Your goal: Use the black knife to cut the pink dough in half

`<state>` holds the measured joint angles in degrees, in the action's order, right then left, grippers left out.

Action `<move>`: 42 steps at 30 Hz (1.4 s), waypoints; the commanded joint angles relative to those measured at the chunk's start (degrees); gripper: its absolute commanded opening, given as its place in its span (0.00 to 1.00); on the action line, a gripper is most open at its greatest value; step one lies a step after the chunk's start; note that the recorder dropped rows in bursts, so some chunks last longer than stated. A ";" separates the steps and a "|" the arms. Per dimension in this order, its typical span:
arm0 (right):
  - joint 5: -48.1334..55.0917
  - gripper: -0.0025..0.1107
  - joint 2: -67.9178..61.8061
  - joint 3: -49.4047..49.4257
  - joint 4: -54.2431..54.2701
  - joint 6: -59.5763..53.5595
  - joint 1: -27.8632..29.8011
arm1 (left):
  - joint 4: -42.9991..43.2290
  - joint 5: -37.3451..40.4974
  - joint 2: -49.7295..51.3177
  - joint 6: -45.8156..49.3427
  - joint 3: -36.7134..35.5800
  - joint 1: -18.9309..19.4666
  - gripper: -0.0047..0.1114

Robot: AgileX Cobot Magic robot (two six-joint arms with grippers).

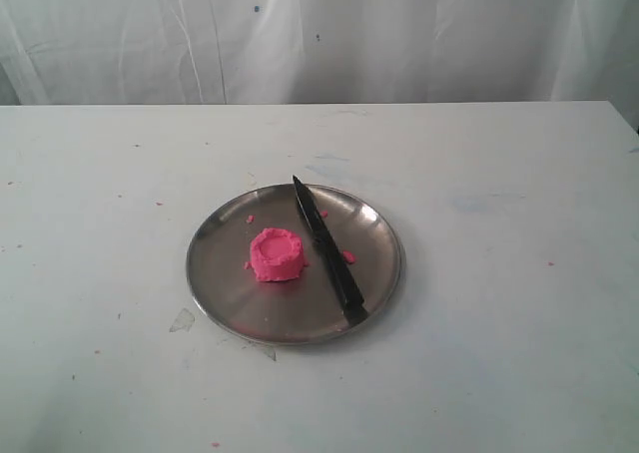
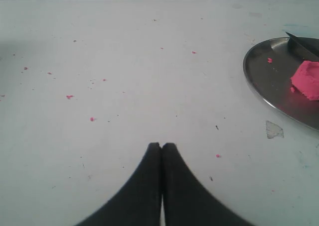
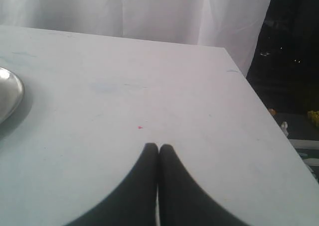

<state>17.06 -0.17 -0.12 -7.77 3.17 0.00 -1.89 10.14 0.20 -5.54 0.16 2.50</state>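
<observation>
The pink dough (image 1: 276,256) is a squat round lump with a dented top, sitting left of centre on a round steel plate (image 1: 230,293). The black knife (image 1: 326,252) lies on the plate to the dough's right, tip toward the far rim, handle at the near rim. In the left wrist view the dough (image 2: 306,80) and the knife's tip (image 2: 301,46) show at the picture's edge. My left gripper (image 2: 161,145) is shut and empty over bare table, well away from the plate (image 2: 264,81). My right gripper (image 3: 158,146) is shut and empty too, with the plate's rim (image 3: 15,94) far off.
Tiny pink crumbs (image 2: 70,96) dot the white table (image 1: 499,353), and a few lie on the plate. A small clear scrap (image 1: 182,320) lies by the plate's near left rim. A white curtain hangs behind. The table's corner and edge (image 3: 249,81) show in the right wrist view.
</observation>
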 commanded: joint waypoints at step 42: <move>-6.34 0.02 -12.82 -28.08 -14.19 10.12 -0.30 | -0.10 -0.27 -0.20 -0.06 -0.16 0.20 0.04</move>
<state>7.72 -9.18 -30.88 -22.87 12.65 0.00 -1.89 10.14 0.20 -5.54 0.16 2.50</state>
